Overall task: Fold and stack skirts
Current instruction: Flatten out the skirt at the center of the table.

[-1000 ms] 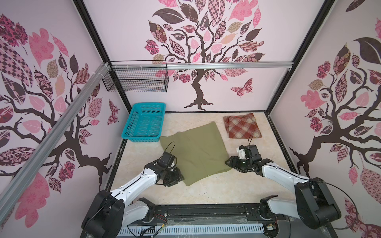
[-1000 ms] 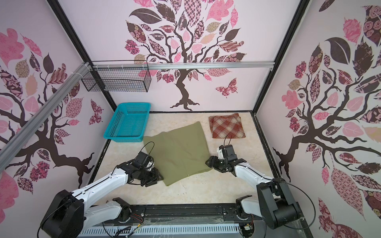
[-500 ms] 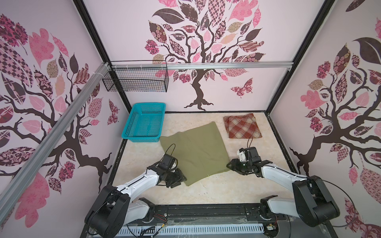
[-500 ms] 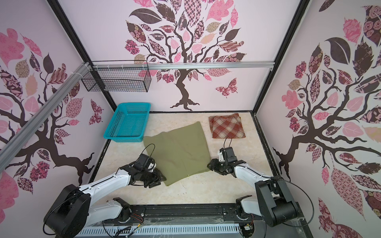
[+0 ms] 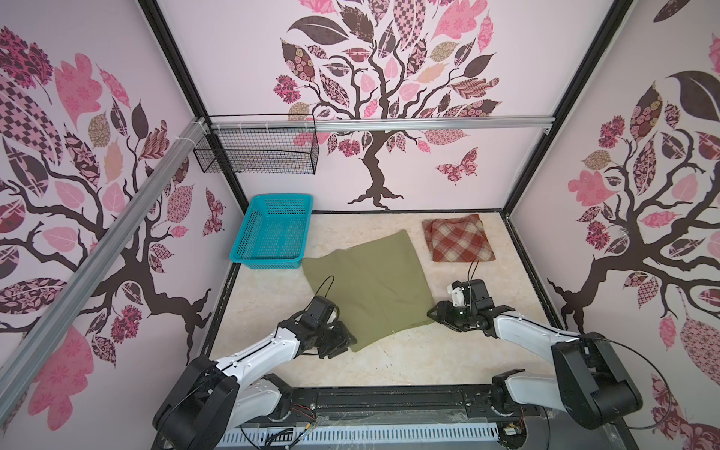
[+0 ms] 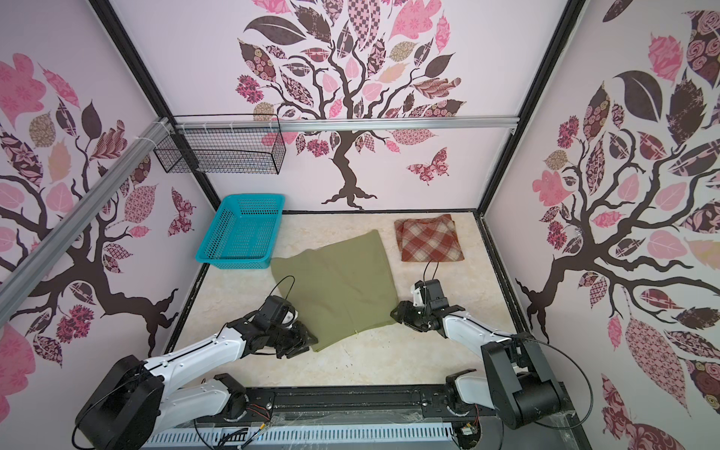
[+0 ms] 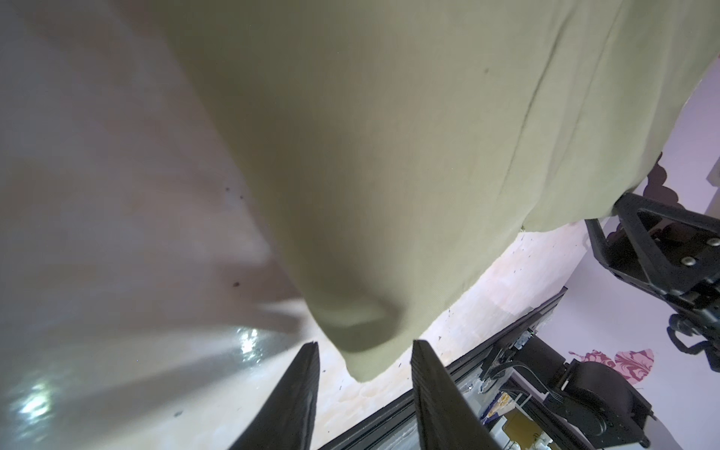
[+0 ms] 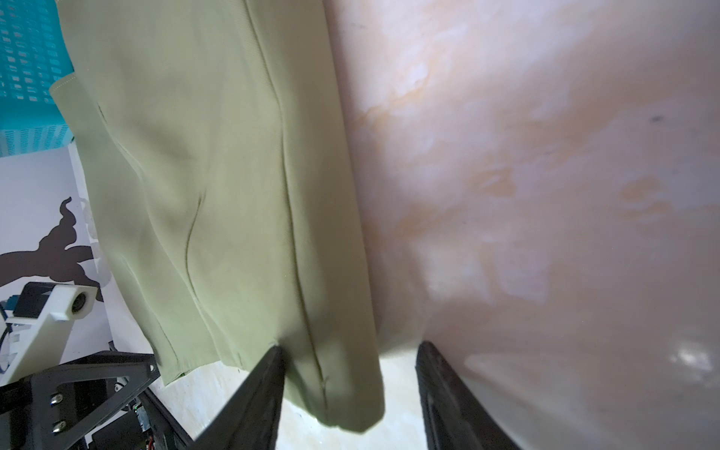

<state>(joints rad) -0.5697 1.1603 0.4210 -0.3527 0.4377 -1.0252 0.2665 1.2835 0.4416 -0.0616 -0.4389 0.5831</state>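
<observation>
Desk (image 5: 389, 362) is carrying the olive-green skirt (image 5: 370, 288) lying flat at centre and the folded plaid skirt (image 5: 457, 239) at back right; left claw (image 5: 342, 343) and right claw (image 5: 433, 313), jaws apart, are straddling the olive-green skirt's near corners, which likely need even, deep pinching before lifting.

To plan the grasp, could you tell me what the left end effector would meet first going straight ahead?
Probably the olive skirt: its corner lies between the open jaws of the left end effector, though depth is unclear.
</observation>
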